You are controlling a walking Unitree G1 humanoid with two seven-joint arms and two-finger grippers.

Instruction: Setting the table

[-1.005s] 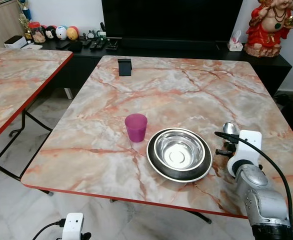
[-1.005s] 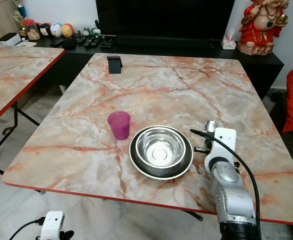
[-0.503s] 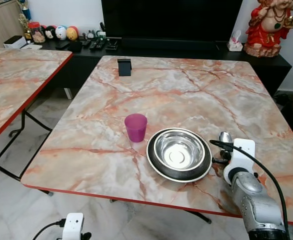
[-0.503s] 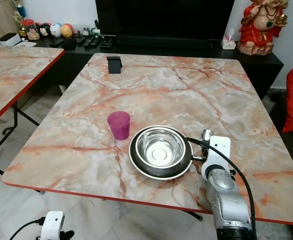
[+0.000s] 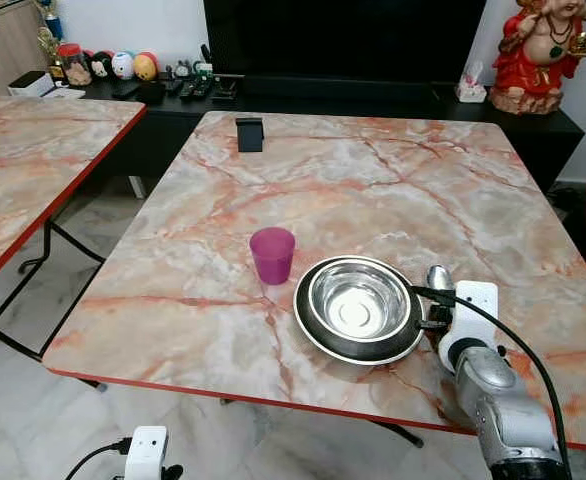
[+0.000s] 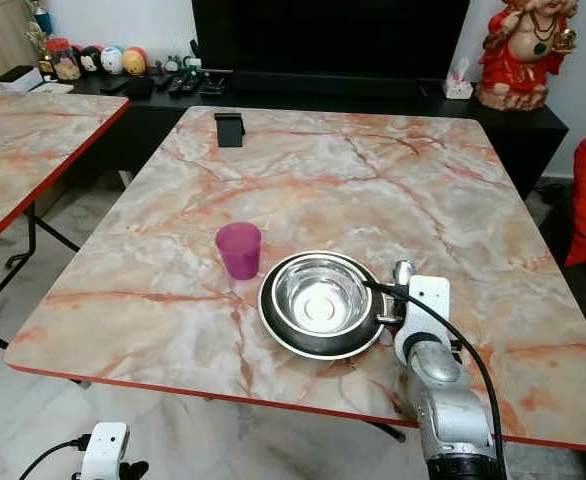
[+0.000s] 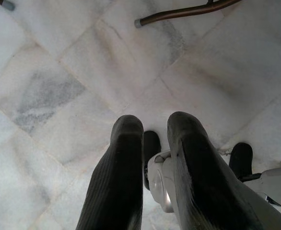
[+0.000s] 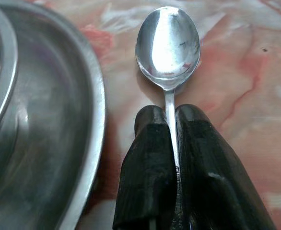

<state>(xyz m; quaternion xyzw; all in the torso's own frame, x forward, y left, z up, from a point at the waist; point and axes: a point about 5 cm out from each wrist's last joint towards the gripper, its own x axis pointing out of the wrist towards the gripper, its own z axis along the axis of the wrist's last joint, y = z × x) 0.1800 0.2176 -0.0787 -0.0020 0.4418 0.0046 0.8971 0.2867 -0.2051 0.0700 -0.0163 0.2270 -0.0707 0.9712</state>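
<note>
A steel bowl (image 5: 357,300) sits in a dark-rimmed plate (image 5: 325,342) near the marble table's front edge, with a purple cup (image 5: 272,254) just to its left. My right gripper (image 8: 170,125) is shut on the handle of a metal spoon (image 8: 168,45), whose bowl (image 5: 439,277) points away from me, close beside the plate's right rim (image 8: 90,124) and low over the table. My left gripper (image 7: 152,139) hangs idle below the table, over the floor tiles, its fingers nearly together with nothing between them.
A small black stand (image 5: 249,133) is at the table's far left. A second marble table (image 5: 33,150) stands to the left. Behind are a dark cabinet (image 5: 373,95) with a TV, toys and a red figurine (image 5: 545,55). Bare tabletop (image 5: 513,230) stretches to the right of the plate.
My right gripper has lowered the spoon toward the tabletop, close beside the plate's rim. The cup, bowl and plate have stayed put.
</note>
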